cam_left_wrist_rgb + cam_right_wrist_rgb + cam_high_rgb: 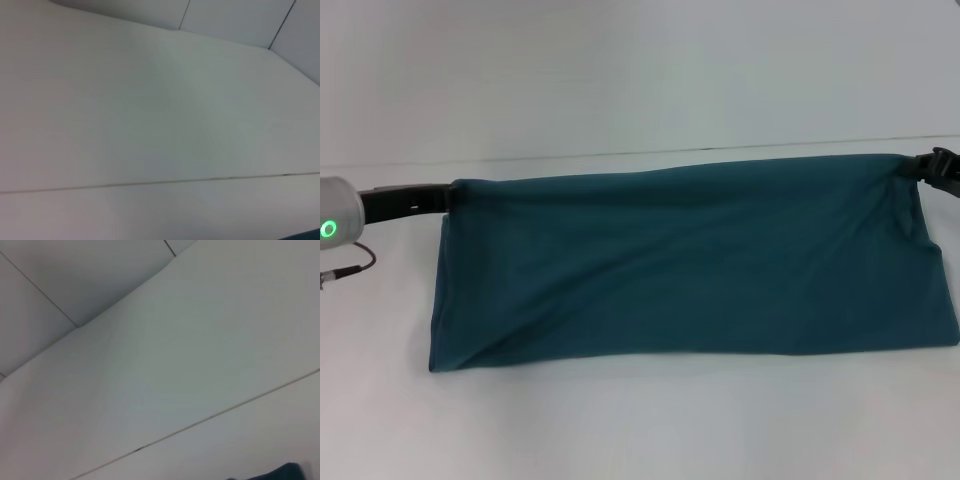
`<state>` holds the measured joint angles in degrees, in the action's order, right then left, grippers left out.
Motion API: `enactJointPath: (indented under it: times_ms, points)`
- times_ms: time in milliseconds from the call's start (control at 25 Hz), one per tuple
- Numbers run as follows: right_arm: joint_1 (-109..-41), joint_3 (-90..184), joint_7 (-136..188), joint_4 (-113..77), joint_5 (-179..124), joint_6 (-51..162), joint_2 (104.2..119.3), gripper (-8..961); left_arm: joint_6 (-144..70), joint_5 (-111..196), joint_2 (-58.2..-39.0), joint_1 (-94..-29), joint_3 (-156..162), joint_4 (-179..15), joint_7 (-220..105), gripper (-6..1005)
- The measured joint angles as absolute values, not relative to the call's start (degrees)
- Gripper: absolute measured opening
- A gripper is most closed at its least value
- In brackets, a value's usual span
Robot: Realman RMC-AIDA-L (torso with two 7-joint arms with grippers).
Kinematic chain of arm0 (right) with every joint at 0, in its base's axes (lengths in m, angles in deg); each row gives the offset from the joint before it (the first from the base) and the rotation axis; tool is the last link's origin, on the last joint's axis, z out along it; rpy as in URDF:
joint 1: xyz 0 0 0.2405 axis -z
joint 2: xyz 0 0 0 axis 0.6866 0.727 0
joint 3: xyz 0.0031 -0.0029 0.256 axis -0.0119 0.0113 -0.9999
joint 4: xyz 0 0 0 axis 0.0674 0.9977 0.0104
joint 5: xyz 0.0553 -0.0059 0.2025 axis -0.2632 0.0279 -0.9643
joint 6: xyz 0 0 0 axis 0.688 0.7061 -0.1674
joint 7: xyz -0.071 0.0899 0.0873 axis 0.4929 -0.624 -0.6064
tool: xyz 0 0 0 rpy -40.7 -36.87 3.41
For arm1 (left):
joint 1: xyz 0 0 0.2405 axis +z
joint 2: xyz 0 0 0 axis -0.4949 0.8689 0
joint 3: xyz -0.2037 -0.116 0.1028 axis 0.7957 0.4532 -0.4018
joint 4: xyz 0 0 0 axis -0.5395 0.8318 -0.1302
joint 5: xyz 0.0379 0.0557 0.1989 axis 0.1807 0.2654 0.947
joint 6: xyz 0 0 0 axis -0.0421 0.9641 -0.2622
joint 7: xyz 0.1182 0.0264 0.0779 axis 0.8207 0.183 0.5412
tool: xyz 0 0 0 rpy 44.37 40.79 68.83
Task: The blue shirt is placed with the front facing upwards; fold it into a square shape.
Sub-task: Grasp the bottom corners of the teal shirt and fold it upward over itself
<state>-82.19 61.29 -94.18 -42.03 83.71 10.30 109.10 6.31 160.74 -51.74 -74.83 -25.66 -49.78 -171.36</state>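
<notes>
From the head view, the left gripper [448, 198] sits at nine o'clock, pinched on the upper left corner of the blue shirt [690, 270]. The shirt stretches as a wide teal band across the middle of the white table [640, 430], its far edge lifted and taut, its lower edge resting on the surface. At three o'clock the right gripper [920, 168] is clamped on the upper right corner
</notes>
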Motion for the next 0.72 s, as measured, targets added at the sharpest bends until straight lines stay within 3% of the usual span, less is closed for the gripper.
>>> enactJointPath:
  times_ms: [160, 360, 560, 720]
  points:
    - [-83.1, 62.1, -93.7, -42.0, 83.7, 13.5, 109.79, 106, 3.8, 160.7, -52.50, -75.7, -25.7, -50.6, -167.0, 140]
    - [-84.3, 62.4, -90.8, -42.1, 83.6, 19.4, 111.58, 107, -2.2, 160.7, -55.01, -76.0, -25.7, -50.5, -162.0, 164]
    - [-85.0, 62.6, -88.2, -42.2, 83.6, 21.6, 112.53, 303, -3.7, 160.7, -55.76, -76.1, -25.7, -49.9, -160.4, 188]
    - [-84.6, 62.6, -82.5, -45.2, 83.3, 19.0, 113.89, 388, -0.7, 161.3, -56.09, -74.1, -26.3, -46.1, -163.0, 208]
